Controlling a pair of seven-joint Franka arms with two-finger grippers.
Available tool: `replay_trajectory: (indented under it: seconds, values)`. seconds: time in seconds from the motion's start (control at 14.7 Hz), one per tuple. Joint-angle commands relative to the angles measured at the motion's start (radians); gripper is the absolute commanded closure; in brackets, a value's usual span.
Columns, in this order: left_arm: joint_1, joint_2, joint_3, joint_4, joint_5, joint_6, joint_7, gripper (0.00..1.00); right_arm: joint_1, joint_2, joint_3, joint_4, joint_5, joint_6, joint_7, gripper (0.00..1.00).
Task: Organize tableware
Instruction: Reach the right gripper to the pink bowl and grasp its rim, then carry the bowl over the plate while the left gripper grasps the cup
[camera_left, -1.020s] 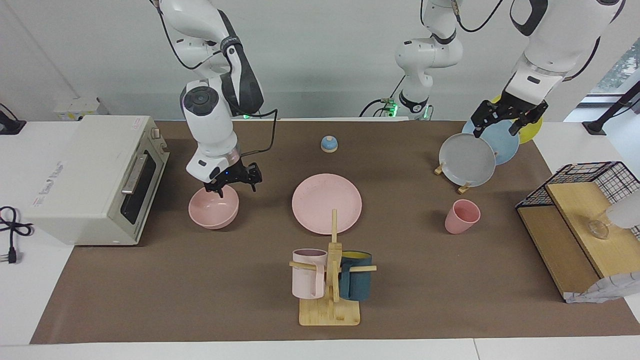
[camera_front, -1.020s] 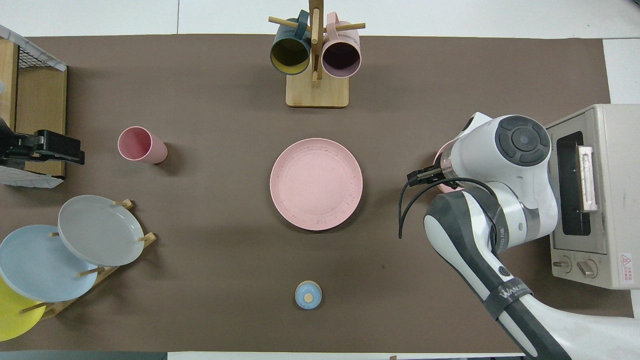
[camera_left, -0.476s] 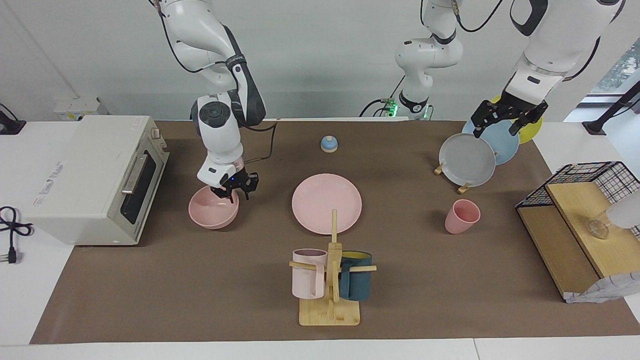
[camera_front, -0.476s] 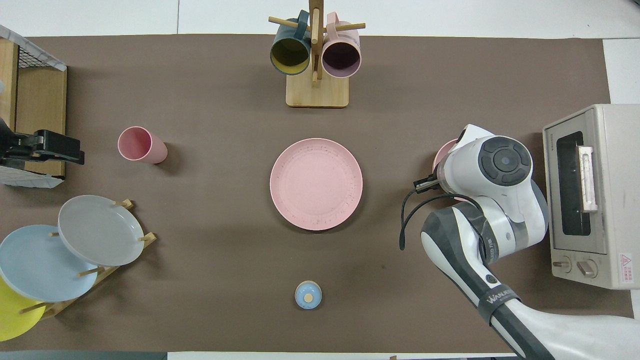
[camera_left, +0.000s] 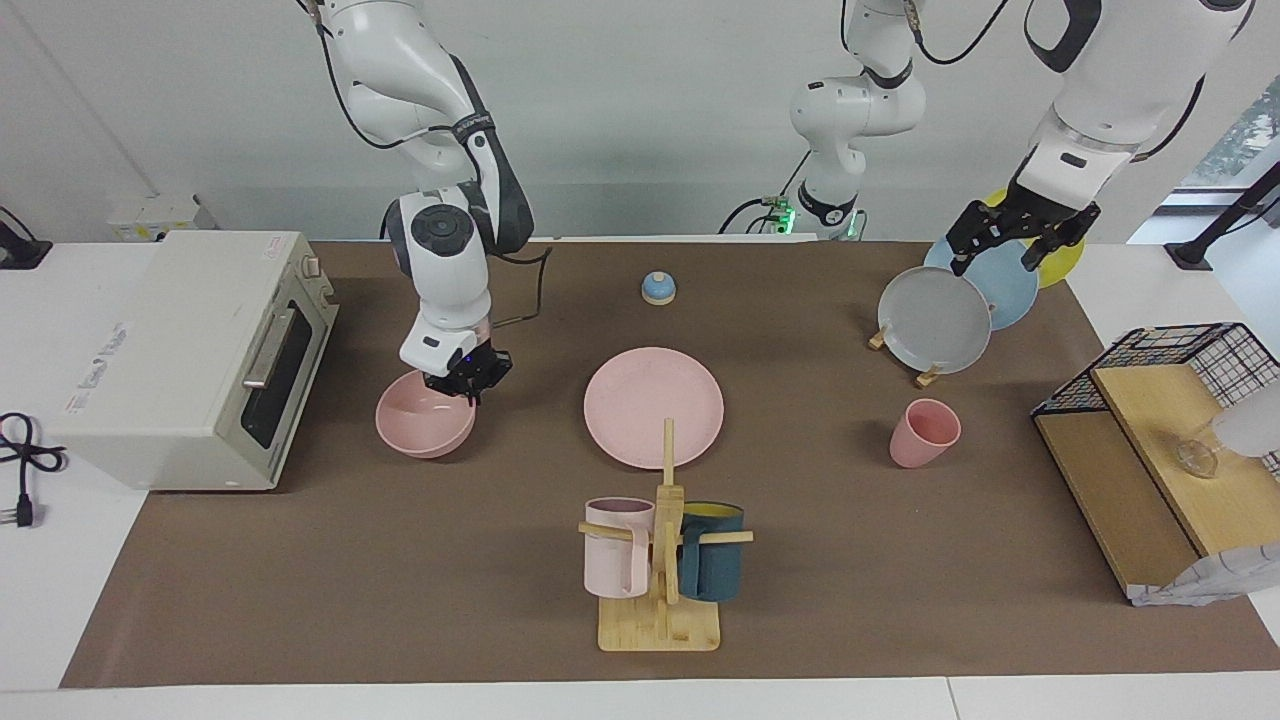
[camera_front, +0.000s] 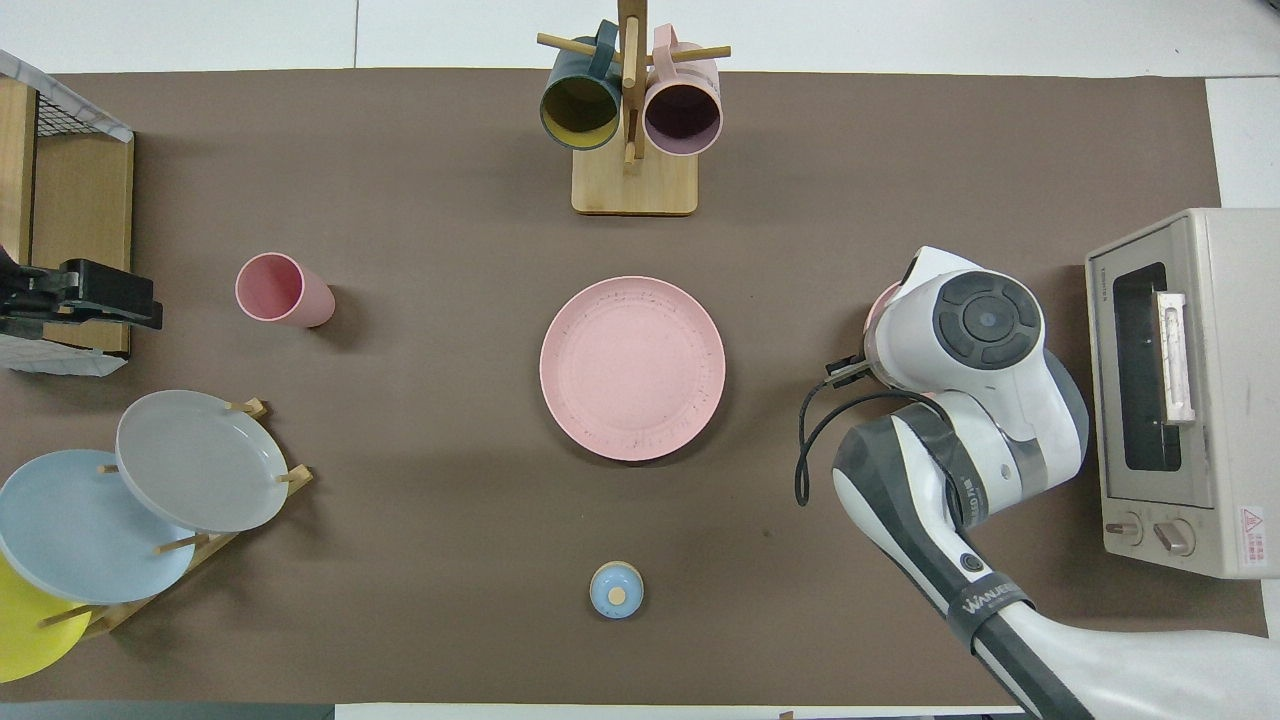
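Pink plate (camera_left: 653, 405), bowl (camera_left: 420, 425), cup (camera_left: 922, 433): matt, plate faintly speckled; mug stand (camera_left: 660, 610) and plate rack (camera_left: 905, 355): pale bare wood; mat (camera_left: 400, 580): brown, matt, paper-like; toaster oven (camera_left: 190, 350): cream painted metal w/ glass door; basket (camera_left: 1180, 350): black wire over wood boards; arm shells glossy white plastic.

matte pink bowl (camera_left: 425, 427), pink plate (camera_left: 654, 406) with faint dark speckles, pink cup (camera_left: 924, 432). brown mat (camera_left: 400, 560) over white desk. you see rack plates grey (camera_left: 934, 319), blue (camera_left: 1005, 285), yellow (camera_left: 1062, 262). mugs pale pink (camera_left: 617, 547), dark teal (camera_left: 711, 565) with yellow inside. beige toaster oven (camera_left: 195, 355). black wire basket (camera_left: 1200, 350).
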Motion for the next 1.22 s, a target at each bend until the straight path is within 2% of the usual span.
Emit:
replay_trajectory:
  seconds: [0.0, 0.14, 0.27, 0.48, 0.54, 0.68, 0.75, 0.88, 1.16]
  values:
    - [0.011, -0.02, -0.011, -0.021, 0.023, -0.008, 0.0, 0.0, -0.008, 0.078, 0.107, 0.245, -0.006, -0.211, 0.147, 1.0]
    - [0.013, -0.02, -0.01, -0.021, 0.023, -0.002, 0.0, 0.0, 0.006, 0.136, 0.168, 0.412, 0.0, -0.339, 0.275, 1.0]
    - [0.014, -0.02, -0.01, -0.027, 0.023, 0.015, -0.01, 0.0, 0.056, 0.198, 0.213, 0.538, -0.005, -0.41, 0.414, 1.0]
    - [0.012, -0.016, -0.011, -0.117, 0.02, 0.134, -0.045, 0.0, 0.268, 0.424, 0.207, 0.896, -0.061, -0.578, 0.657, 1.0]
    - [0.007, 0.004, -0.013, -0.138, 0.014, 0.183, -0.057, 0.0, 0.314, 0.486, 0.206, 0.984, -0.099, -0.591, 0.704, 1.0]
    - [-0.022, 0.102, -0.013, -0.153, 0.006, 0.277, -0.079, 0.0, 0.385, 0.54, 0.204, 1.008, -0.129, -0.541, 0.819, 1.0]
    - [-0.027, 0.16, -0.013, -0.149, 0.005, 0.326, -0.08, 0.0, 0.389, 0.548, 0.207, 0.982, -0.155, -0.48, 0.87, 1.0]
    - [-0.056, 0.234, -0.013, -0.149, 0.005, 0.409, -0.095, 0.0, 0.379, 0.543, 0.209, 0.931, -0.181, -0.453, 0.874, 1.0]
    - [-0.059, 0.291, -0.013, -0.143, 0.008, 0.461, -0.097, 0.0, 0.362, 0.525, 0.21, 0.809, -0.242, -0.399, 0.875, 1.0]
